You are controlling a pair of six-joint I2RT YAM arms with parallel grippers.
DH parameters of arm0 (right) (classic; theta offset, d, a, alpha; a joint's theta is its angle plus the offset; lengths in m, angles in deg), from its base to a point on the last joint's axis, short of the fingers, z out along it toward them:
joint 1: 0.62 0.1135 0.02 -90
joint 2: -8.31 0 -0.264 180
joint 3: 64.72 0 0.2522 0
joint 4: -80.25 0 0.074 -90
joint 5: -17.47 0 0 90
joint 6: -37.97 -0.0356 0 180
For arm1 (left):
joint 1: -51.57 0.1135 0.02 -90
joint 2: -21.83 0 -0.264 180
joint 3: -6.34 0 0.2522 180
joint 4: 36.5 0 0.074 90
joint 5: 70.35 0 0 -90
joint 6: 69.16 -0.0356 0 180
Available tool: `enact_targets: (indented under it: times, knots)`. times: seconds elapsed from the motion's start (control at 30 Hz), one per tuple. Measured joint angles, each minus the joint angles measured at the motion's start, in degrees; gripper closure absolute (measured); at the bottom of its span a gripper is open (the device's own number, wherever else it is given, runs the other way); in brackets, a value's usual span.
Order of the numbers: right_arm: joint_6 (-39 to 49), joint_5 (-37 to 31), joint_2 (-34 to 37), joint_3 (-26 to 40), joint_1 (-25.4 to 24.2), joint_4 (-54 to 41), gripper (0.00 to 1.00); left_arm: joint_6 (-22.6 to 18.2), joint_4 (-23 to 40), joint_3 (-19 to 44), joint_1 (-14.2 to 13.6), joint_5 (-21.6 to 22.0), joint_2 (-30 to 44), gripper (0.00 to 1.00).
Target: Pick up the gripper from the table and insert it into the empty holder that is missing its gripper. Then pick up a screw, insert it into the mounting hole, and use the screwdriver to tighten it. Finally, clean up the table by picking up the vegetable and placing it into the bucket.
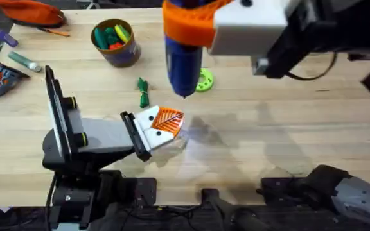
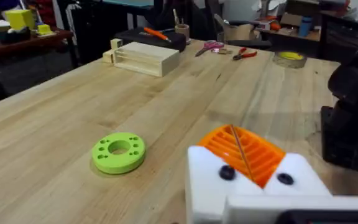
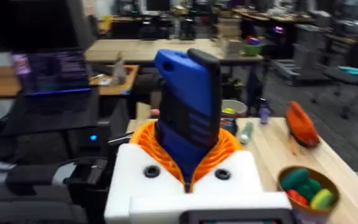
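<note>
The right gripper (image 3: 188, 165) had its jaws shut tight on the screwdriver (image 1: 184, 61), held above the bench (image 1: 268, 138). The left gripper (image 1: 162, 125) had jaws shut on nothing. The tip should drop straight and slow onto the screw hole.

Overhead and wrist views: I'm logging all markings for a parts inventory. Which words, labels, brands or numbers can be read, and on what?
No text can be read in these pictures.
The screwdriver: dark panel on its blue body, no legible marking.
The bucket: no label visible on its side.
Lime green disc: holes, no lettering.
Background screen: glowing, too blurred to read.
</note>
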Motion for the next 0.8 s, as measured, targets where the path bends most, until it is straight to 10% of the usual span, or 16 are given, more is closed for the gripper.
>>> enact_targets:
  times: [0.8]
  knots:
    - [-0.28,21.50,15.62,-0.06,2.25,23.39,0.979,0.00,-0.02,0.00,0.00,0.00,0.00,0.987]
